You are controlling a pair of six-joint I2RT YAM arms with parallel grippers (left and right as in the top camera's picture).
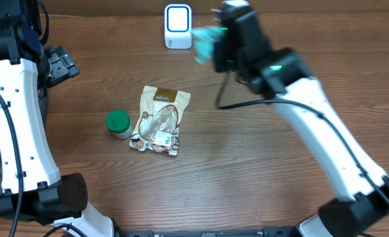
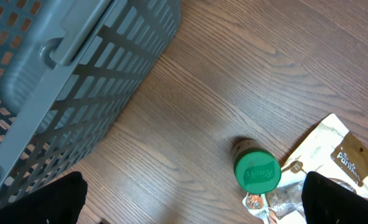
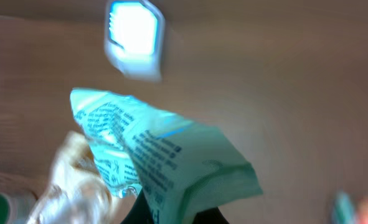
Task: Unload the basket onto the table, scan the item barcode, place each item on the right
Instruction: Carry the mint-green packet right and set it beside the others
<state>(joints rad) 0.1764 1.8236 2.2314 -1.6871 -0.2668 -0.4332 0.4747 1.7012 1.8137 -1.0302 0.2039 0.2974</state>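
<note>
The left arm (image 1: 16,131) and right arm (image 1: 326,125) have white shells, black joints and black cables (image 1: 224,89), with green lights (image 1: 273,68) glowing near the black right hand (image 1: 215,49).

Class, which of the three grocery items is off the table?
The pale green packet, held by the right gripper; the snack pouch and green-lidded jar rest on the table.
</note>
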